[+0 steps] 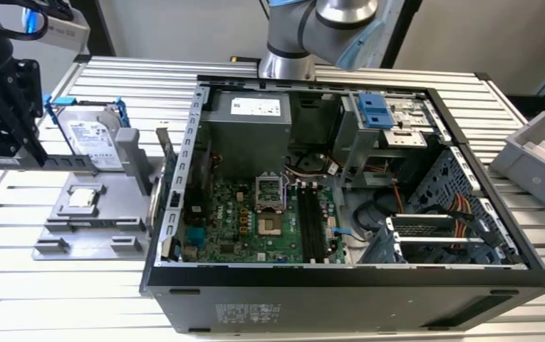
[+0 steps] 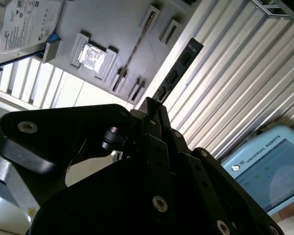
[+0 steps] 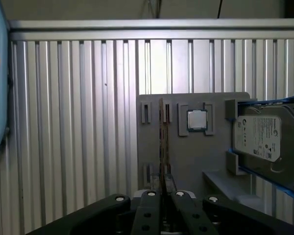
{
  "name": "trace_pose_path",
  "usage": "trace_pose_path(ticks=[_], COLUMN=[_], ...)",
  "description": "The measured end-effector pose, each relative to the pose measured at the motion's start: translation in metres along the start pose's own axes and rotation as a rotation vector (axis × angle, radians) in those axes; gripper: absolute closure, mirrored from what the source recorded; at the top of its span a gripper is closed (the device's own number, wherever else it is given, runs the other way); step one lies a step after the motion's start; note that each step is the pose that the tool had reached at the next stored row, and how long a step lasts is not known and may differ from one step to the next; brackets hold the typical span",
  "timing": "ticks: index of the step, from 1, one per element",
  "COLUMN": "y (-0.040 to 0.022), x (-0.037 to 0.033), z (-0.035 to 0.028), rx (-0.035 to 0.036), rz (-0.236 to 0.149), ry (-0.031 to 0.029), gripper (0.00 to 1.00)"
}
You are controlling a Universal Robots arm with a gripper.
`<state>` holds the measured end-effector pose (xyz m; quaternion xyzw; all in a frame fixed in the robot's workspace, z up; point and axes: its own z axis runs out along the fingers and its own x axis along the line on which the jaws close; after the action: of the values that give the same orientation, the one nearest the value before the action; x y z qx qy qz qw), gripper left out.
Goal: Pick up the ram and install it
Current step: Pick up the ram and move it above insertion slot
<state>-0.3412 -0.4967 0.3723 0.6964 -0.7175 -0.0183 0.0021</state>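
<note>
The ram (image 3: 162, 147) looks to be clear of the tray and pinched in the gripper (image 3: 164, 192). In the first wrist view it runs edge-on, as a thin line coming out from between the jaws, which are pressed close against it. In the second wrist view the ram (image 2: 180, 67) shows as a flat dark strip reaching past their tips. In the exterior view the gripper hangs at the upper left of the frame, above the grey tray (image 1: 49, 251) on the counter (image 1: 63, 299). It is well apart from the long black slots (image 1: 308, 221) inside the open computer case (image 1: 348, 288) at the centre.

I judge the ram to be light and stiff, but thin and easily damaged. The pinch across its faces should be gentle, near mid-length and clear of the contact edge. Held off-centre, it could pivot.
</note>
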Motion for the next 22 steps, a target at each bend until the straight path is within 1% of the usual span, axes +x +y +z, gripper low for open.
trace_pose_path(ticks=[5,12,22], y=[0.0001,0.0001,-0.005], x=[-0.0001,-0.0001,-0.0002], z=[-0.0028,-0.0031,-0.0032], rx=[0.0001,0.0,0.0], rz=[0.0,0.0,0.0], ry=[-0.0001,0.0,0.0], gripper=[1.0,1.0,1.0])
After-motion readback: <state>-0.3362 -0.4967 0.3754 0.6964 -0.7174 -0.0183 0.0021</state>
